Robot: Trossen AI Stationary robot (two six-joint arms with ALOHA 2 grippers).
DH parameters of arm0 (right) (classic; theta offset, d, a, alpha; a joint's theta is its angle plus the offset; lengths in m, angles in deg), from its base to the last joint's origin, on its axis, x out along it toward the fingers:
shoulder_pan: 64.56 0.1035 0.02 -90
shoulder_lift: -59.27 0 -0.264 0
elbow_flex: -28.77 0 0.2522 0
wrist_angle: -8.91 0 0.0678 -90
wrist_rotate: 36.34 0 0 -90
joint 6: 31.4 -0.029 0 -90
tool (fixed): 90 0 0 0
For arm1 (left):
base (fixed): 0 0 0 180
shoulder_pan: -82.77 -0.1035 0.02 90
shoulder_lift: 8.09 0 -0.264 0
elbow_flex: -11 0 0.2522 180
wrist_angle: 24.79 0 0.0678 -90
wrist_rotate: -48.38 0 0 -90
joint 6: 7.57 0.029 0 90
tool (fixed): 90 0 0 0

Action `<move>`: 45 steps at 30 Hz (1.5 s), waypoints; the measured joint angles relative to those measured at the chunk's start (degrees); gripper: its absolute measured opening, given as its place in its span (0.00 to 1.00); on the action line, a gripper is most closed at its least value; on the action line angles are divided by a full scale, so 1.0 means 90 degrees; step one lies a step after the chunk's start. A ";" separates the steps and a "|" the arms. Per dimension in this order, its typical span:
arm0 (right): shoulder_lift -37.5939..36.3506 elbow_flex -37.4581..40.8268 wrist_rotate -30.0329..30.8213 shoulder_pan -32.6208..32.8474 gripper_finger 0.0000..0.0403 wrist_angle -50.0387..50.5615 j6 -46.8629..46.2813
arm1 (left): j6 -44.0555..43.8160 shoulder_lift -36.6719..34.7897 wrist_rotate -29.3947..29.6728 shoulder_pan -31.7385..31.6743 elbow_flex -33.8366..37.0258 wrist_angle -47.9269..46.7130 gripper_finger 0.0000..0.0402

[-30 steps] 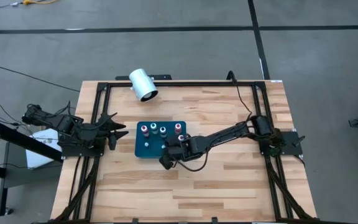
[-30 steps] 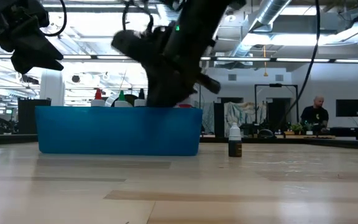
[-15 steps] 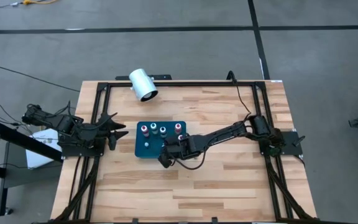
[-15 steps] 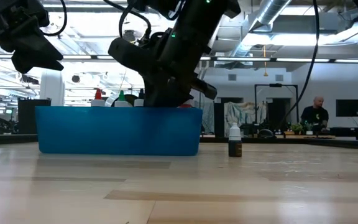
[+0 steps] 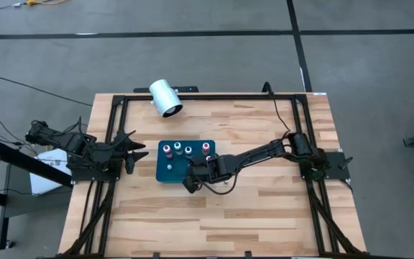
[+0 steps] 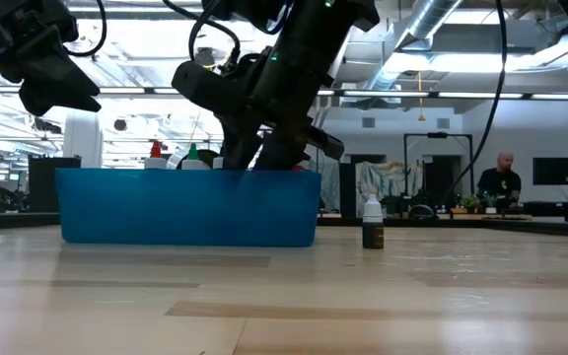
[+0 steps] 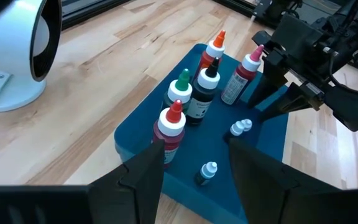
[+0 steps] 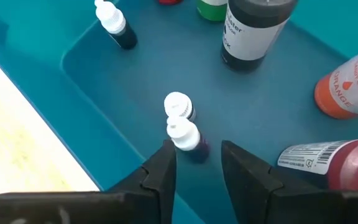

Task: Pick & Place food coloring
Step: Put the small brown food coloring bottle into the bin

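Right gripper (image 8: 196, 163) released, fingers apart above two small white-capped bottles (image 8: 184, 130) standing in the teal tray (image 8: 92, 68).

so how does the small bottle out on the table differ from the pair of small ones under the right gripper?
The lone small bottle stands on bare wood, outside the blue tray; the pair of small bottles stands inside it. The lone one has nothing near it; the pair touch each other. All three are upright, white-capped with dark bodies.

"ORANGE" on orange-bodied bottle (image 8: 348, 87)
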State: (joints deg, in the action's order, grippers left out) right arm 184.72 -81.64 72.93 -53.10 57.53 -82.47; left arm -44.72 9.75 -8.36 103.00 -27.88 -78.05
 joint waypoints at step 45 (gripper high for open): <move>-0.0019 -0.2464 -0.0454 0.1227 0.27 0.6089 0.0609 | -0.0044 0.0000 -0.0381 0.0002 0.0000 0.0044 0.43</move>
State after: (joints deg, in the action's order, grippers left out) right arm 184.55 -103.81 68.84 -42.06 112.33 -76.99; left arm -45.11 9.75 -11.79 103.02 -27.88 -77.65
